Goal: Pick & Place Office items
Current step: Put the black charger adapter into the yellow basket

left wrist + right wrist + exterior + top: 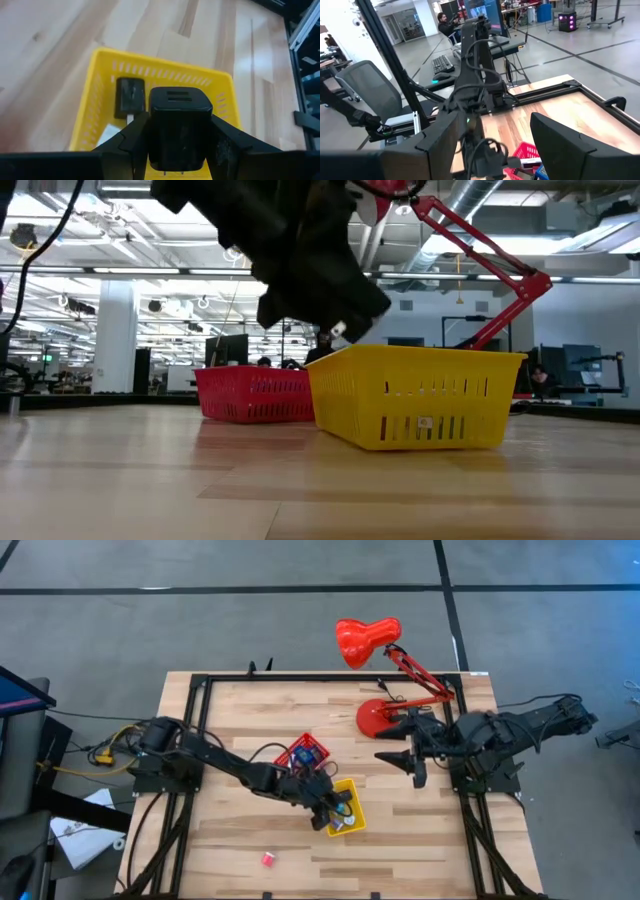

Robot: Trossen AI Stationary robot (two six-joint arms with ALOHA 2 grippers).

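Left gripper [177, 150] — jaws pinching a black block [179, 125], a plug-like office item, held above the yellow tray [95, 100], which already contains another black piece [130, 97] and a white one [110, 135]. Red tray [303, 751] just beside the yellow one, holding blue items; one pink piece [268, 860] lies loose on the worktop [240, 710], well apart. Right gripper [418, 768] — jaws spread, empty, near the red lamp's base [378, 717].

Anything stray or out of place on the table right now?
One small pink piece lies alone on the bare wood near the table's front edge, apart from both trays. The yellow tray sits askew to the table edges. Nothing looks spilled or damaged.
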